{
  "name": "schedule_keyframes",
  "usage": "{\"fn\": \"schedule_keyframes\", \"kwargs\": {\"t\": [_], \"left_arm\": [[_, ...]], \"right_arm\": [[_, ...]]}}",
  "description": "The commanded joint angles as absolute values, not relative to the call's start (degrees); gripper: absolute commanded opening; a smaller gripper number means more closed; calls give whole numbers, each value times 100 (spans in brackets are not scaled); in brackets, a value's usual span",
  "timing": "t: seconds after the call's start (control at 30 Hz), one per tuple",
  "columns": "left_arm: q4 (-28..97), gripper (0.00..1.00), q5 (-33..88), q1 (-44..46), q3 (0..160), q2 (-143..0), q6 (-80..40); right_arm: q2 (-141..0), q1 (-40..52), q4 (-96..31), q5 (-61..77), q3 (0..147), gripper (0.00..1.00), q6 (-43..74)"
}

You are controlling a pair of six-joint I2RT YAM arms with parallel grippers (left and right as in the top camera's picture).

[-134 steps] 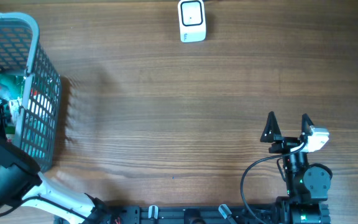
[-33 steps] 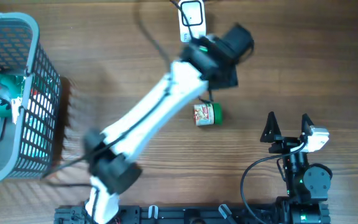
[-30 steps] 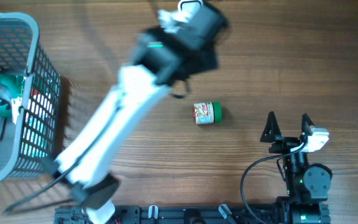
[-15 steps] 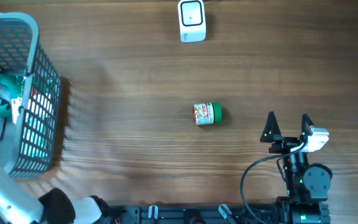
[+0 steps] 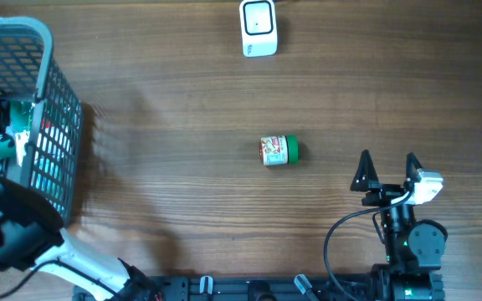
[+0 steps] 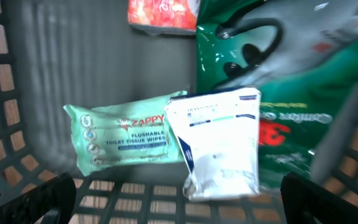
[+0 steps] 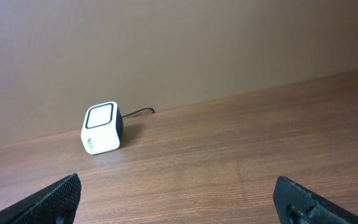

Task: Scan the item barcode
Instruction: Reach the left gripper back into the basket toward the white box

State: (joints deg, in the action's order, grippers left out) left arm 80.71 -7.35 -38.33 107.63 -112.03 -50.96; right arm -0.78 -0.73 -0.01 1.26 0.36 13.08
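Observation:
The white barcode scanner stands at the table's far edge and also shows in the right wrist view as the scanner. A small jar with a green lid lies on its side mid-table, untouched. My left gripper is open inside the grey mesh basket, hovering over a mint-green wipes pack and a white pouch, holding nothing. My right gripper stands open and empty near the front right, its fingertips low in its own view.
Also in the basket lie a dark green bag and a red pack. The basket's walls close in around my left gripper. The scanner's cable runs off behind it.
My left arm has swung back from beside the scanner to the basket, leaving the jar lying mid-table. The right arm has not moved.

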Motion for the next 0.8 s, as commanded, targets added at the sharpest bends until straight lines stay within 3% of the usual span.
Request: {"fn": "schedule_keyframes", "kwargs": {"t": [0.0, 0.77], "left_arm": [[7961, 100, -701, -3835, 10674, -11646, -5144], [5684, 100, -707, -3347, 9028, -11793, -5618]], "right_arm": [[-43, -45, 21, 150, 30, 100, 1201], [-43, -45, 21, 150, 30, 100, 1203]]}}
